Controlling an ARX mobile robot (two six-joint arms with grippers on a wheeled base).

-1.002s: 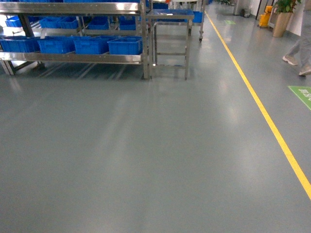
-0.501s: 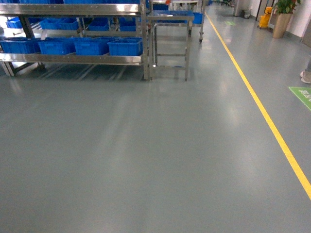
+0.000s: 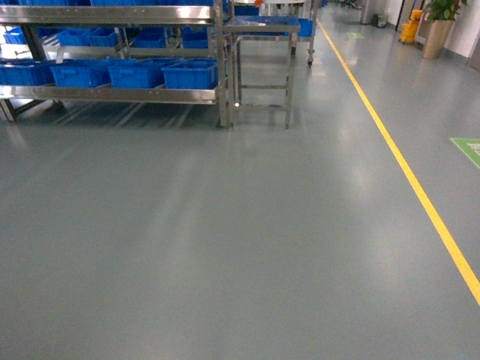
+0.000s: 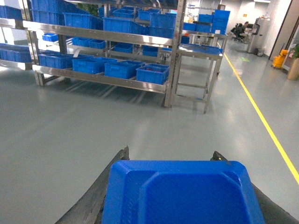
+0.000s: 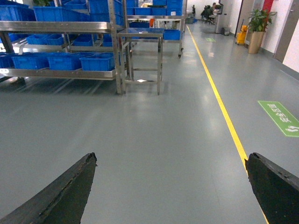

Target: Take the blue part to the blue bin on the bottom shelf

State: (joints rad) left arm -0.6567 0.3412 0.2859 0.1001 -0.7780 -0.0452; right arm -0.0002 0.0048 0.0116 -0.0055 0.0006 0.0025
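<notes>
A: Head view. No arm in frame. The bottom shelf (image 3: pixel 112 93) runs along the far left, a row of totes on it; the blue bin (image 3: pixel 190 73) at its right end looks the likeliest target, though I can't tell which one is meant. A steel table (image 3: pixel 262 26) stands just beside the rack's right post. Grey glossy floor (image 3: pixel 225 240), yellow line (image 3: pixel 420 195) down the right.

B: Left wrist view?

A: Left gripper (image 4: pixel 180 193) with its dark fingers spread around a large bright-blue moulded piece, which I take for the blue part (image 4: pixel 182 193); it fills the gap between them, so held. Rack well ahead.

B: Right wrist view?

A: Right gripper (image 5: pixel 170 186) wide apart, nothing between the fingers. Green floor sign (image 5: pixel 281 117) right, potted plant (image 5: pixel 258 25) far back.

B: Step?

A: Transit, I judge. Next: drive up to the rack, then lower the left arm over a bin.
</notes>
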